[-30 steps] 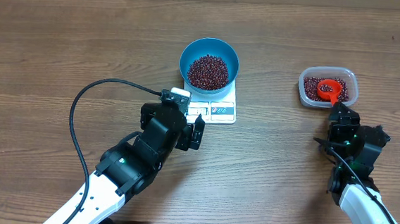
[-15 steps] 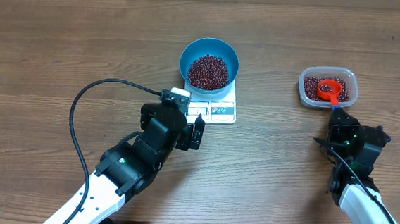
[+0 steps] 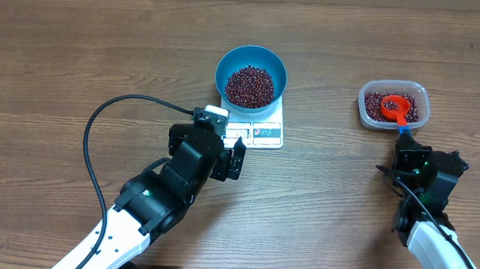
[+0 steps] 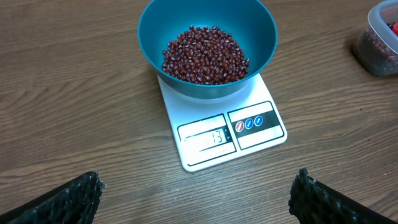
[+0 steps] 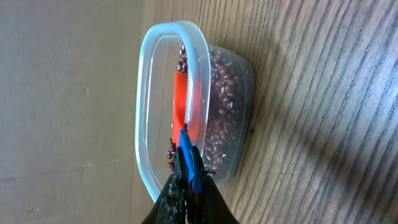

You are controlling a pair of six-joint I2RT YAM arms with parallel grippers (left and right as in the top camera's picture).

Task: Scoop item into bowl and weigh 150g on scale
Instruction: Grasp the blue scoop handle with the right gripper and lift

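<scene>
Right claw (image 5: 186,186) pinching blue handle (image 5: 186,149) of orange plastic scoop (image 5: 180,106), which lies in clear plastic tub (image 5: 142,93) just ahead. Left claw (image 4: 196,199) spread, empty. Just ahead of it: small maroon beans (image 4: 205,53) in round blue bowl (image 4: 152,31) on flat white scale (image 4: 264,134). Step, likely: taking up scoop. Next: dig, lift level.

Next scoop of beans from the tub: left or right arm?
Right. The right gripper is shut on the scoop's blue handle at the tub of beans. The left gripper is open and empty, facing the scale and bowl, away from the tub.
</scene>
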